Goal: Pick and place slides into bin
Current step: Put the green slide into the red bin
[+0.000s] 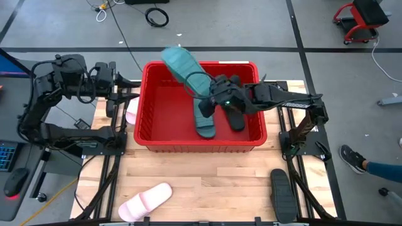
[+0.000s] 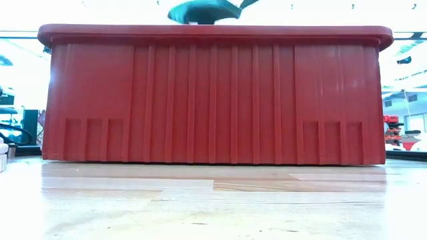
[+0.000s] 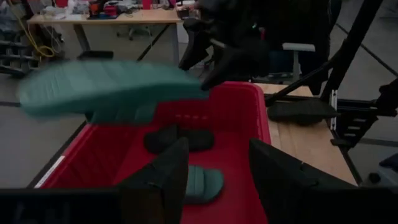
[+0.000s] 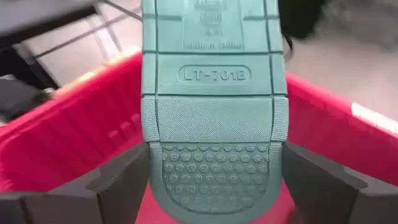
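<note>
The red bin (image 1: pixel 146 100) stands in the middle of the table. My right gripper (image 1: pixel 218 95) is over it, shut on a teal slide (image 1: pixel 182 66) that reaches out over the bin's far rim; the low view shows that slide (image 2: pixel 203 10) above the rim. A second teal slide (image 1: pixel 206 122) and a black slide (image 1: pixel 236 117) lie inside the bin. On the table lie a pink slide (image 1: pixel 146 201) near the front, another pink slide (image 1: pixel 130 113) left of the bin, and a black slide (image 1: pixel 281 194) at the front right. My left gripper (image 3: pixel 217 174) waits open at the bin's left side. My right gripper pinches the teal slide by its two long edges (image 4: pixel 152 155) near one end, one finger (image 4: pixel 118 180) on each side, the ribbed sole facing the wrist. The fingers come from the table's right and lie along the slide. The slide is lifted clear and sticks out toward the far left.
The bin fills most of the table's far half. The arms' black frames (image 1: pixel 107 147) run along both table sides. Bare wood (image 1: pixel 213 182) lies between the bin and the near edge. A person's shoe (image 1: pixel 353 160) shows on the floor at the right.
</note>
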`<action>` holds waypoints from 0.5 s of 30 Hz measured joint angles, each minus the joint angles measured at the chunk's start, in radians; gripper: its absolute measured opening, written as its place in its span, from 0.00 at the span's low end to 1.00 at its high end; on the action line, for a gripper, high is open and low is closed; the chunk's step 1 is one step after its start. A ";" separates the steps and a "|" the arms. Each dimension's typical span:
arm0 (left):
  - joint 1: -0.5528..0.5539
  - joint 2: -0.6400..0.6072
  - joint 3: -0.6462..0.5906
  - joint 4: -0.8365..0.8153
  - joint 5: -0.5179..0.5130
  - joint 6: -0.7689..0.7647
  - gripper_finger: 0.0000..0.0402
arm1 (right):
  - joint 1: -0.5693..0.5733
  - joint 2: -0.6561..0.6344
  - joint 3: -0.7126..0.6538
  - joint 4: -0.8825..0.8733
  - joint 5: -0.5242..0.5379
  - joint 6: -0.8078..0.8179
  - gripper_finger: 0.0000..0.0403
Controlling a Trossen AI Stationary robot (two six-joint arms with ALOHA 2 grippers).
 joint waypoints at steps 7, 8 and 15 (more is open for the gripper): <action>0.000 0.000 0.000 -0.072 0.000 0.002 0.43 | -0.010 0.014 -0.210 -0.004 -0.015 0.334 0.84; 0.000 0.000 0.000 -0.078 0.000 0.002 0.43 | -0.010 0.015 -0.253 0.006 -0.012 0.384 0.84; 0.000 0.000 0.000 -0.086 0.000 0.020 0.43 | -0.045 0.019 -0.538 0.174 -0.086 0.590 0.78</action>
